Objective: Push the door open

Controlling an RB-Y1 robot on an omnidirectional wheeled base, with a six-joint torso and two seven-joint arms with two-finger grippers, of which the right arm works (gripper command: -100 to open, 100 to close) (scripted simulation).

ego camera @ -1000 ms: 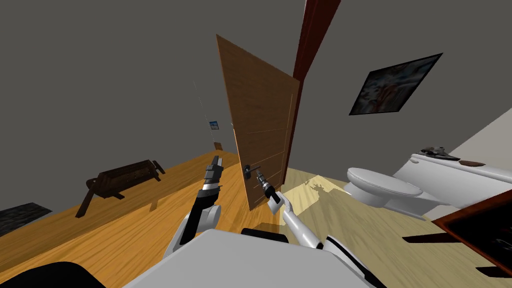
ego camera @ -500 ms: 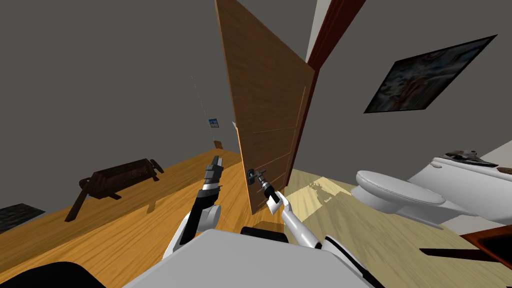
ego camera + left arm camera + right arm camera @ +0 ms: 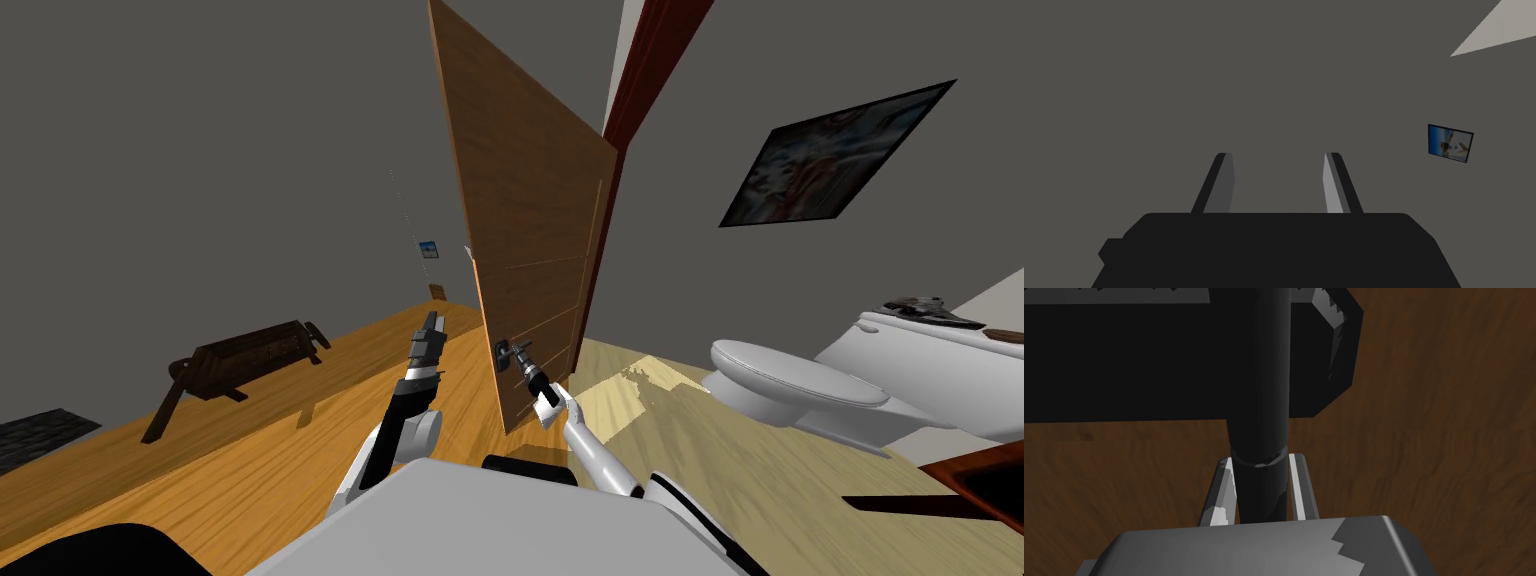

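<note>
A brown wooden door point(image 3: 530, 230) stands ajar in a dark red frame point(image 3: 640, 90). Its dark lever handle point(image 3: 510, 350) sits low on the door's free edge. My right gripper point(image 3: 521, 360) is at that handle. In the right wrist view the gripper point(image 3: 1260, 460) is shut on the handle point(image 3: 1259, 388), with one finger pressing each side of the dark bar, close to the backplate point(image 3: 1124, 358) and the door face point(image 3: 1434, 438). My left gripper point(image 3: 432, 325) is raised to the left of the door's edge. It is open point(image 3: 1278, 157) with nothing between its fingers.
A white toilet point(image 3: 790, 385) stands to the right, beyond the door, under a framed picture point(image 3: 830, 155). A dark bench point(image 3: 245, 360) sits on the wooden floor point(image 3: 250, 470) to the left. A dark red furniture corner point(image 3: 975, 480) juts in at the lower right.
My right gripper has reached the lever and its fingers have come together on it. The head view has shifted and the door looms nearer. The left arm has not moved.
</note>
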